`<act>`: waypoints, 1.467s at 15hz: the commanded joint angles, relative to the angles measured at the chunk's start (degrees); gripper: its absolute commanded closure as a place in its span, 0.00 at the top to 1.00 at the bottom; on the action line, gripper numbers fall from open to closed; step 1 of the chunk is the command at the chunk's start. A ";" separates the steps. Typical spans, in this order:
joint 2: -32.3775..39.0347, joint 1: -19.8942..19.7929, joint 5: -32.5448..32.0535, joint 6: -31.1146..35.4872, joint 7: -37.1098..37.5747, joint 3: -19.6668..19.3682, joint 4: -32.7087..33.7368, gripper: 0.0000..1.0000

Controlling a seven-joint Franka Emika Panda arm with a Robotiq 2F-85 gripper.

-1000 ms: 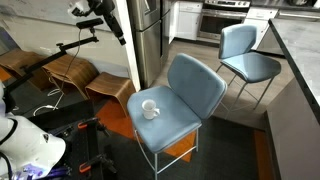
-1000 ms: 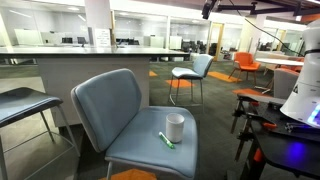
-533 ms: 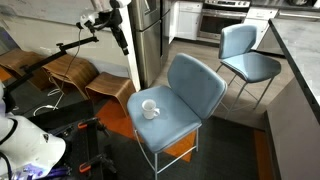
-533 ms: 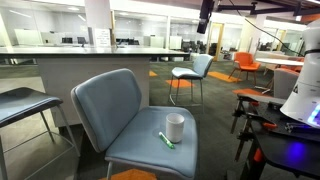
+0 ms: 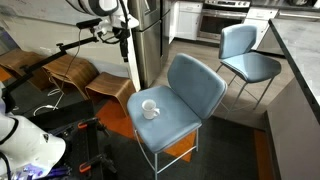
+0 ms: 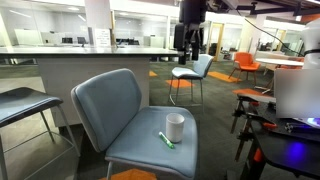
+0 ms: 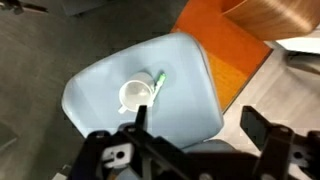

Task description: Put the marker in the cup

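A small white cup [image 5: 148,108] with a side handle stands on the seat of a blue-grey chair [image 5: 172,128]. It also shows in an exterior view [image 6: 175,126] and in the wrist view [image 7: 136,95]. The marker [image 6: 166,140] is a slim green stick lying on the seat right beside the cup, also seen in the wrist view [image 7: 158,84]. My gripper [image 5: 126,42] hangs high above and to the side of the chair, also in an exterior view [image 6: 190,42]. Its jaws [image 7: 197,125] are open and empty.
A second blue chair [image 5: 246,55] stands behind, also in an exterior view [image 6: 192,70]. Brown wooden chairs [image 5: 70,72] stand beside the arm. A long counter [image 5: 300,60] runs along one side. Black equipment with cables [image 6: 275,140] stands near the chair.
The arm has moved down and in toward the blue chair; the gripper is lower and larger in both exterior views. Cup and marker have not moved.
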 commanded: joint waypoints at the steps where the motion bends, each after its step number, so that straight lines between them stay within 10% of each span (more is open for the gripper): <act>1: 9.72 4.65 -3.57 0.89 15.02 -2.31 6.75 1.00; 10: 25.63 17.94 -13.26 10.98 41.83 -13.94 11.83 1.00; 22: 40.74 18.97 -12.29 23.34 40.81 -19.51 13.92 1.00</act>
